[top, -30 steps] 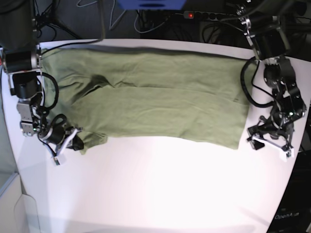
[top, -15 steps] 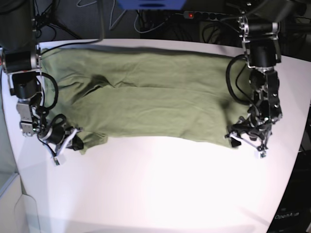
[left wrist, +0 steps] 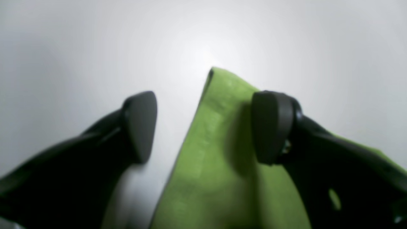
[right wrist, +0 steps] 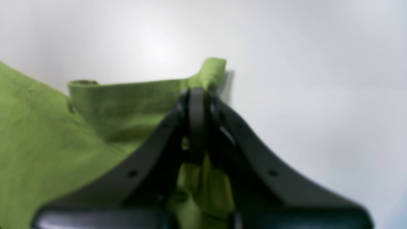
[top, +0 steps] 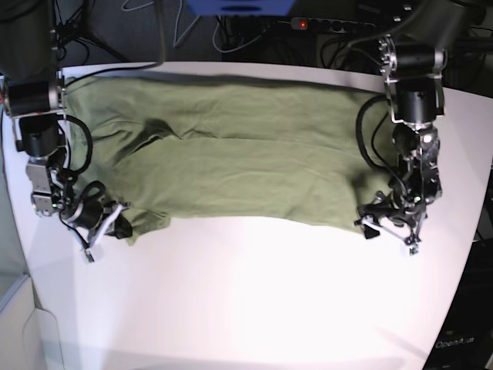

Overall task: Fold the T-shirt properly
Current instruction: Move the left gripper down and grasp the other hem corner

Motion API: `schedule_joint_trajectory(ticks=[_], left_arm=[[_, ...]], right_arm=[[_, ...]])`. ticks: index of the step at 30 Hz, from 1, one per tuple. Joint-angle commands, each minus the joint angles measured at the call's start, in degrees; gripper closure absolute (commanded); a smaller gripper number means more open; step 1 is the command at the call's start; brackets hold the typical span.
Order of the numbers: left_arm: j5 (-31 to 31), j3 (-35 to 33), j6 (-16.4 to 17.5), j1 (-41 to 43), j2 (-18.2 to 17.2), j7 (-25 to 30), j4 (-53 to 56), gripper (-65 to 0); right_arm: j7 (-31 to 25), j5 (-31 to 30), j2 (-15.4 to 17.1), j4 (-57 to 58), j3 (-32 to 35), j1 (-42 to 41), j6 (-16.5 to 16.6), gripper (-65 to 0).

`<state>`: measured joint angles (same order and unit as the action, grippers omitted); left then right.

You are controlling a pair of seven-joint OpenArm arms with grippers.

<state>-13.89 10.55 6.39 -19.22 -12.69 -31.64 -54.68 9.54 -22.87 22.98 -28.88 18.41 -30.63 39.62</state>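
The olive-green T-shirt (top: 231, 154) lies spread flat across the far half of the white table (top: 254, 301). My right gripper (top: 108, 228) is at the shirt's near left corner. In the right wrist view the gripper (right wrist: 197, 95) is shut on a raised fold of the T-shirt (right wrist: 111, 108). My left gripper (top: 387, 229) is at the shirt's near right corner. In the left wrist view the gripper (left wrist: 206, 127) is open. The T-shirt's corner (left wrist: 219, 152) lies between its fingertips (left wrist: 140, 124), and the right one rests over the cloth.
A power strip (top: 331, 25) with a red light and loose cables lie behind the table's far edge. A blue object (top: 239, 6) sits at the top middle. The table's rounded right edge runs just beyond my left arm.
My left gripper has moved left from beside the shirt onto its near right corner. My right gripper has stayed shut on the near left corner.
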Motion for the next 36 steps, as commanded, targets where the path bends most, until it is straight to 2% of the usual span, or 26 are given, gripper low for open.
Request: schedule_joint_trajectory(ticks=[1, 6, 11, 13, 20, 23, 25, 30, 33, 36], left_arm=[[-0.22, -0.04, 0.24, -1.66, -0.63, 1.62, -0.75, -44.6], [-0.22, -0.04, 0.33, -1.66, -0.37, 2.23, -0.67, -42.8], [-0.22, -0.04, 0.42, -1.66, -0.10, 2.32, 0.39, -25.3], [-0.22, -0.04, 0.42, -1.74, -0.10, 2.41, 2.41, -20.2], [-0.75, -0.04, 0.51, -2.36, -0.02, 6.63, 8.21, -16.9], [-0.84, -0.04, 0.51, -2.36, 0.16, 6.63, 8.74, -1.1], [-0.84, -0.04, 0.51, -2.36, 0.78, 6.45, 8.39, -3.6], [-0.84, -0.04, 0.77, -2.18, 1.22, 6.45, 8.21, -3.6], [-0.92, 0.22, 5.34, -1.39, 2.36, 6.28, 6.19, -3.7], [-0.84, 0.40, 6.31, 1.07, 3.24, 4.17, -0.14, -3.9]], right_arm=[[2.02, 1.55, 0.62, -0.17, 0.09, -0.97, 0.38, -0.7], [2.02, 1.64, 0.71, -0.17, 0.09, -0.97, 0.38, -0.7], [2.11, 1.64, 0.62, -0.17, 0.09, -0.97, 0.38, -0.7], [2.11, 1.64, 0.62, -0.17, 0.09, -0.97, 0.38, -0.7], [2.11, 1.64, 0.71, -0.17, 0.09, -0.88, 0.38, -0.7], [2.11, 1.64, 0.80, -0.17, 0.18, -0.80, 0.38, -0.7], [2.20, 1.64, 0.80, -0.17, 0.18, -0.80, 0.38, -0.7], [2.20, 1.64, 0.80, -0.17, 0.18, -0.62, 0.38, -0.7], [2.20, 1.64, 0.71, -0.08, 0.18, -0.53, 0.38, -0.7], [2.20, 1.64, 0.71, 0.00, 0.18, -0.53, 0.38, -0.7]])
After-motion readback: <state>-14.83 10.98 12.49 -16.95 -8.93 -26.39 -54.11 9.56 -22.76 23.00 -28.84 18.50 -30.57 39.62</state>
